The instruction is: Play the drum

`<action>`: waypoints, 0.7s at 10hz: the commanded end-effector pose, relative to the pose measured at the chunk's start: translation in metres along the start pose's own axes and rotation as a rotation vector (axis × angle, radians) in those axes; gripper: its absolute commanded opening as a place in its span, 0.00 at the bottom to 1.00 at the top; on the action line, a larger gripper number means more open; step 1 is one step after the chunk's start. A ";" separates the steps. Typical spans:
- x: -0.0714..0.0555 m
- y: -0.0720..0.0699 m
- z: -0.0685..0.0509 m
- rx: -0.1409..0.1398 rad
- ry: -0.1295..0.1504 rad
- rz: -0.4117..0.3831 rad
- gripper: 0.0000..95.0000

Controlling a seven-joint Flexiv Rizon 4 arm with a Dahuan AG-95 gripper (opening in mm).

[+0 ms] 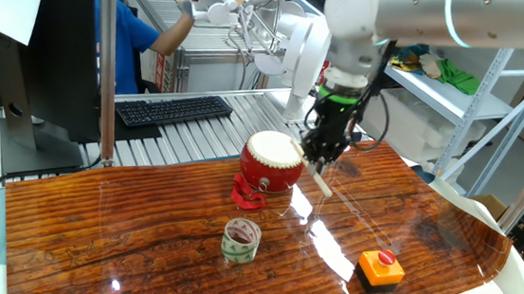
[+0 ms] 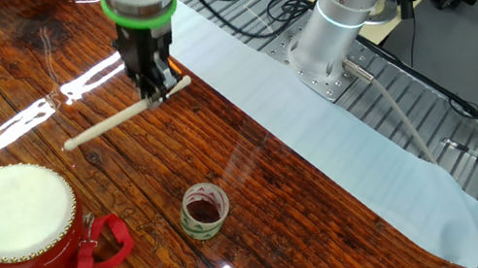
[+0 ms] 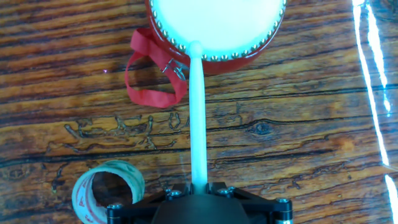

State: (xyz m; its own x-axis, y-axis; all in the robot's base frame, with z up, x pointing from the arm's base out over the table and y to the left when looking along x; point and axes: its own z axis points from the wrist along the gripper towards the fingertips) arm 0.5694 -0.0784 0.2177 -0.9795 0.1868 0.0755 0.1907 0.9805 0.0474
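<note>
The red drum (image 1: 273,162) with a cream-white skin stands on the wooden table, also in the other fixed view (image 2: 15,216) and at the top of the hand view (image 3: 216,28). My gripper (image 1: 321,157) is shut on a pale wooden drumstick (image 3: 198,118), just right of the drum. The stick (image 2: 124,114) slants down from the jaws. In the hand view its rounded tip lies over the near rim of the drum skin; whether it touches cannot be told. A red strap (image 3: 152,74) hangs from the drum's side.
A green-rimmed tape roll (image 1: 242,239) lies in front of the drum, also in the hand view (image 3: 107,190). An orange push button on a black base (image 1: 381,268) sits near the front right table edge. A keyboard (image 1: 173,109) lies behind the table.
</note>
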 end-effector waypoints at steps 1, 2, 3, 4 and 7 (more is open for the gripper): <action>0.000 0.000 0.002 0.002 -0.011 0.032 0.00; -0.001 0.001 0.004 0.000 -0.018 0.028 0.00; -0.001 0.004 0.006 0.000 -0.021 0.029 0.00; -0.001 0.006 0.005 0.000 -0.023 0.029 0.00; 0.009 0.009 -0.012 -0.001 -0.021 0.035 0.00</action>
State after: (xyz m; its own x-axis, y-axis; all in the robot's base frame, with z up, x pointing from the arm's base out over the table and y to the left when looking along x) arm 0.5627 -0.0687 0.2331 -0.9715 0.2300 0.0578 0.2325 0.9717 0.0419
